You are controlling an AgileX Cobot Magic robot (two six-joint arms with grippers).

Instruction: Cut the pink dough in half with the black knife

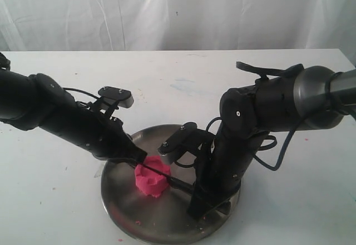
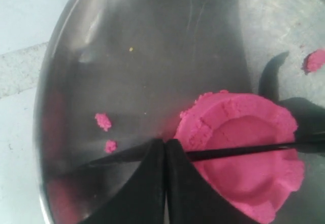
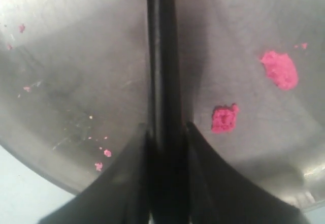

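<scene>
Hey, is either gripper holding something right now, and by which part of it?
The right gripper clamps the black knife by its handle; the shut left gripper seems only to press on its blade.

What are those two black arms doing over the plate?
The right end effector grips the black knife by its handle, with the blade laid across the pink dough on the plate. The left end effector is shut, its tips at the blade beside the dough. The dough looks uncut, one lump.
</scene>
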